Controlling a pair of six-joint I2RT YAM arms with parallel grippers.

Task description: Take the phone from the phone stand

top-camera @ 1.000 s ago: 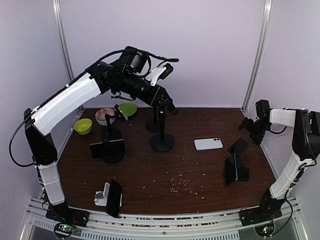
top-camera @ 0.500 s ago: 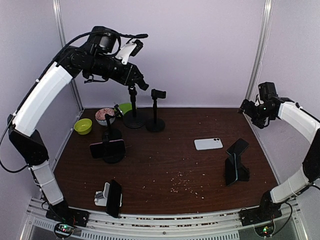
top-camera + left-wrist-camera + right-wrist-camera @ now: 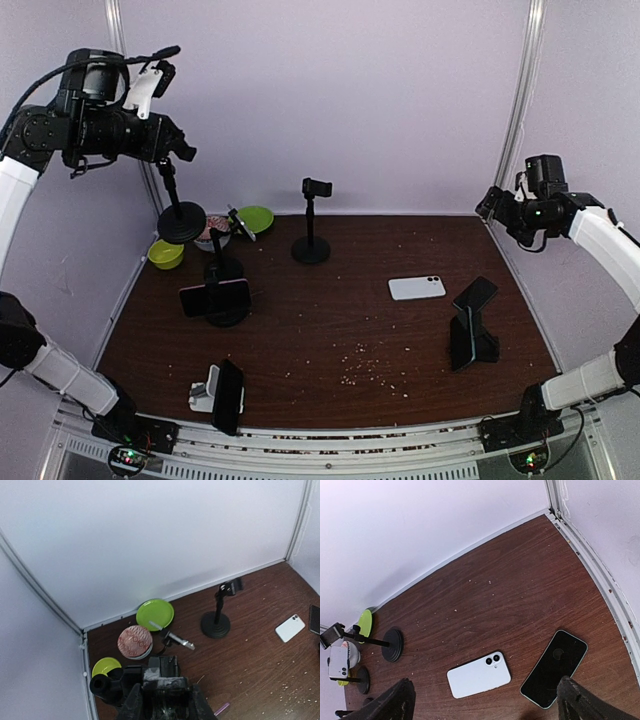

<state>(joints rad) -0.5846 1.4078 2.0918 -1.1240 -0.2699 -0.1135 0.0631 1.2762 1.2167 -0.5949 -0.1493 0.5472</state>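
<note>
My left gripper (image 3: 172,152) is raised high at the far left, shut on the top of a black phone stand (image 3: 181,222) whose pole and round base hang in the air above the bowls. In the left wrist view the stand's clamp (image 3: 167,669) sits between the fingers of that gripper (image 3: 165,700). A white phone (image 3: 417,288) lies flat on the table at the right, camera side up; it also shows as the white phone (image 3: 479,675) below my right gripper (image 3: 486,690). That right gripper (image 3: 500,205) hovers open and empty at the far right.
A second pole stand (image 3: 312,238) stands at the back centre, its clamp bare. A dark phone (image 3: 473,295) rests on a folding stand at the right. Another phone (image 3: 214,297) sits in a stand at the left, one more (image 3: 229,395) at the front. Bowls (image 3: 166,252) are at the back left.
My left arm has swung up and to the left, carrying the black stand from the back centre to high over the bowls. The right arm has risen clearly.
</note>
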